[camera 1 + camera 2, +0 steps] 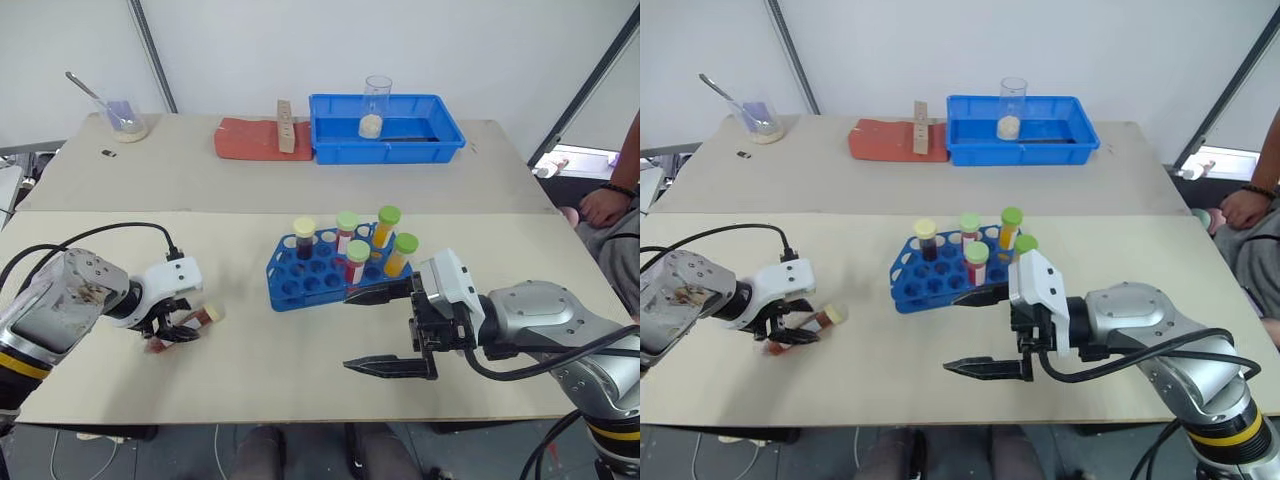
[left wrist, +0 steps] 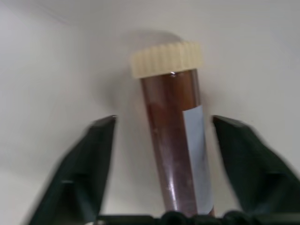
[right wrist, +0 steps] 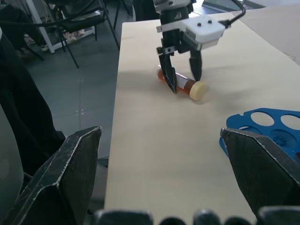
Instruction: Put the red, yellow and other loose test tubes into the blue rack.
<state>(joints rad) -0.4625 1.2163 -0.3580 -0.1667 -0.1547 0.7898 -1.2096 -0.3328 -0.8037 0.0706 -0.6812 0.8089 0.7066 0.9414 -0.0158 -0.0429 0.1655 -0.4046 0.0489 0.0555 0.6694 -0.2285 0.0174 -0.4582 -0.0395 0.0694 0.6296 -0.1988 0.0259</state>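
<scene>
The left gripper (image 1: 178, 330) straddles a loose brown test tube (image 2: 176, 150) with a cream cap lying flat near the table's (image 1: 300, 370) left front edge; its fingers flank the tube with gaps either side, not yet clamped. The right gripper (image 1: 385, 330) hangs spread wide and empty just before the blue rack (image 1: 305, 280), mid-table, holding 5 capped tubes

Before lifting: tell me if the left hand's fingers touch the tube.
Apart. The left wrist view shows table on both sides of the tube, between it and the fingers.
</scene>
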